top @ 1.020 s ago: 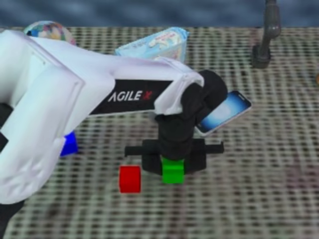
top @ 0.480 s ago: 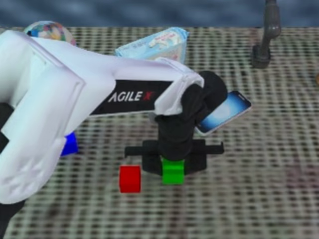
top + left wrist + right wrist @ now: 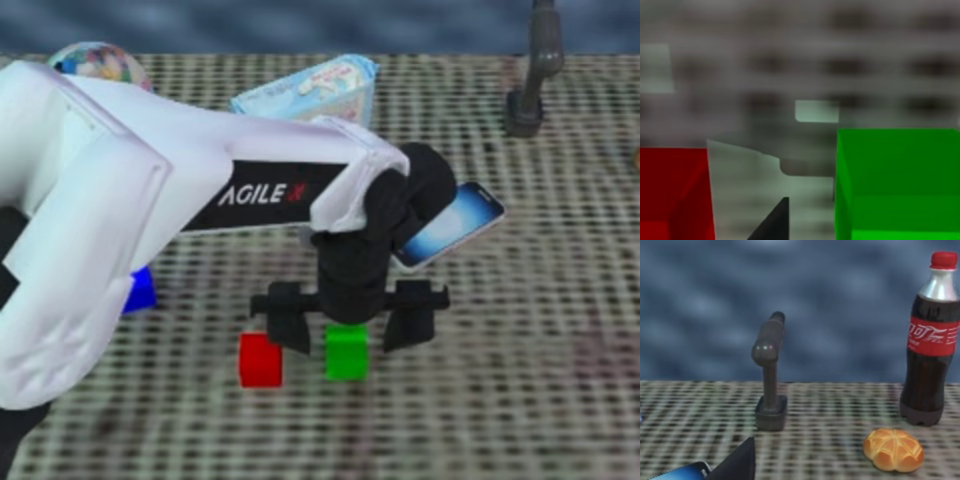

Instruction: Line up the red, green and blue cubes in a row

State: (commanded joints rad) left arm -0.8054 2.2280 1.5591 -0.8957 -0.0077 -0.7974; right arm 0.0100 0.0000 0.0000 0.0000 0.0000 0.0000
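The green cube (image 3: 347, 352) rests on the table just right of the red cube (image 3: 260, 360), a small gap between them. My left gripper (image 3: 347, 325) hovers over the green cube, open, one finger (image 3: 285, 325) on each side and nothing held. In the left wrist view the green cube (image 3: 897, 185) and the red cube (image 3: 672, 192) sit close up, side by side. The blue cube (image 3: 140, 290) lies farther left, partly hidden under my left arm. My right gripper (image 3: 742, 467) is outside the top view and shows only as a dark tip in its own wrist view.
A smartphone (image 3: 450, 225) lies just behind the left gripper. A pale packet (image 3: 310, 90) and a colourful ball (image 3: 95, 60) sit at the back left. A dark stand (image 3: 535, 70) rises at the back right, near a cola bottle (image 3: 930, 340) and a bread roll (image 3: 893, 450).
My left gripper has opened and let go of the green cube, which now sits on the table beside the red one. The arm itself has barely moved.
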